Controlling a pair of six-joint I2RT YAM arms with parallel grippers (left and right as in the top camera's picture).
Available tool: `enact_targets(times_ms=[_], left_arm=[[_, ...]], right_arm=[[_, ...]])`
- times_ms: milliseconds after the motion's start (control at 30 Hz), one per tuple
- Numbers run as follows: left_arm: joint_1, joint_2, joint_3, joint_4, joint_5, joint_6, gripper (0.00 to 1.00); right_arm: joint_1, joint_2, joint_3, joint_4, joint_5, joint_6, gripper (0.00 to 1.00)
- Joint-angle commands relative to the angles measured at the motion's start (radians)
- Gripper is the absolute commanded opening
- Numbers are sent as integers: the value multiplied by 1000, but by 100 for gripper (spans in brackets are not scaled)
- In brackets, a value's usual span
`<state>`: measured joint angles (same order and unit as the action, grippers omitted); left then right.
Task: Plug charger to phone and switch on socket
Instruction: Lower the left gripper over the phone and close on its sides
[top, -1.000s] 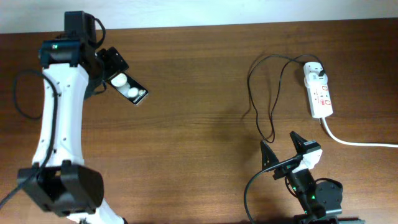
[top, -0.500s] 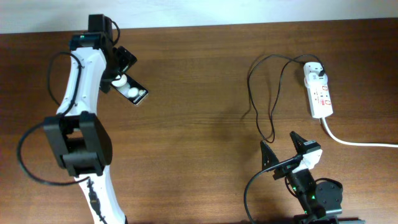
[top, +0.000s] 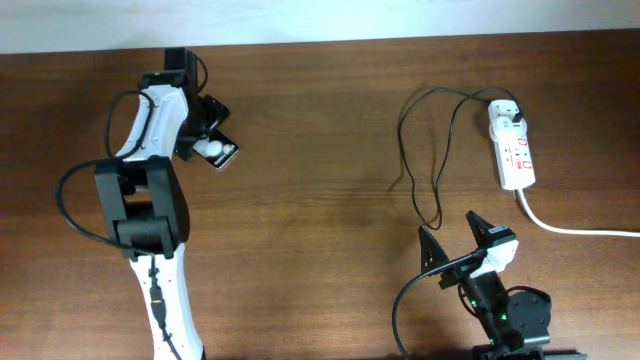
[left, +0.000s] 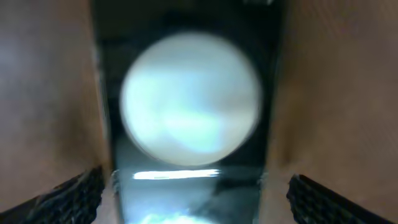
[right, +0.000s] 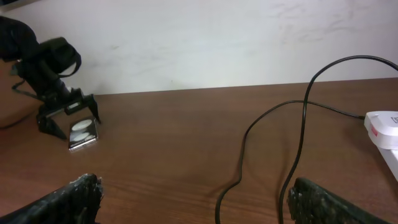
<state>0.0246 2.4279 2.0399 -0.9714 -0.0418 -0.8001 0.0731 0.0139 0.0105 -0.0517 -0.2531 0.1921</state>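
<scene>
Overhead view: the phone (top: 221, 152) lies near the bench's far-left corner, black and glossy, two white round spots up. The left gripper (top: 204, 138) hangs over it with jaws apart either side, so I'd say it's the phone-grabbing step. Next move needs a square close on its edges. The charger (top: 405, 150) and socket (top: 513, 150) sit by the far-right corner. The right gripper (top: 450, 228) is at the near edge, jaws apart too.

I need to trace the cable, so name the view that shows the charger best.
Overhead: the charger's loops show whole, from the socket and back to it. The right wrist view shows only part of its loops. The left wrist view shows only the phone.
</scene>
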Motion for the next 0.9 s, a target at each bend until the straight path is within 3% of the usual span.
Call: enact_targets(times_ms=[0,100,167,233,300,433,533,567,867], left_arm=[[5,48,10,14,-1,72,99],[5,73,10,13,1,72,98],[5,76,10,2,0,72,88],[5,76,10,-6,0,72,86],[4,76,9,-17,0,72,73],[3,76,9,-69,1,88,70],[3,76,9,-100,1,121,73],[3,76,10,-103,1,121,97],[5,76,40,-116,54,120,99]], right_arm=[[5,-7,-5,-4,-9,8,99],[5,-7,-5,-4,-9,8,99],[5,-7,-5,-4,-9,8,99],[5,-7,-5,-4,-9,8,99],[5,-7,-5,-5,-9,8,99],[5,-7,-5,-4,-8,8,99],[5,-7,-5,-4,-9,8,99],[5,-7,-5,-4,-9,8,99],[5,-7,-5,-4,-9,8,99]])
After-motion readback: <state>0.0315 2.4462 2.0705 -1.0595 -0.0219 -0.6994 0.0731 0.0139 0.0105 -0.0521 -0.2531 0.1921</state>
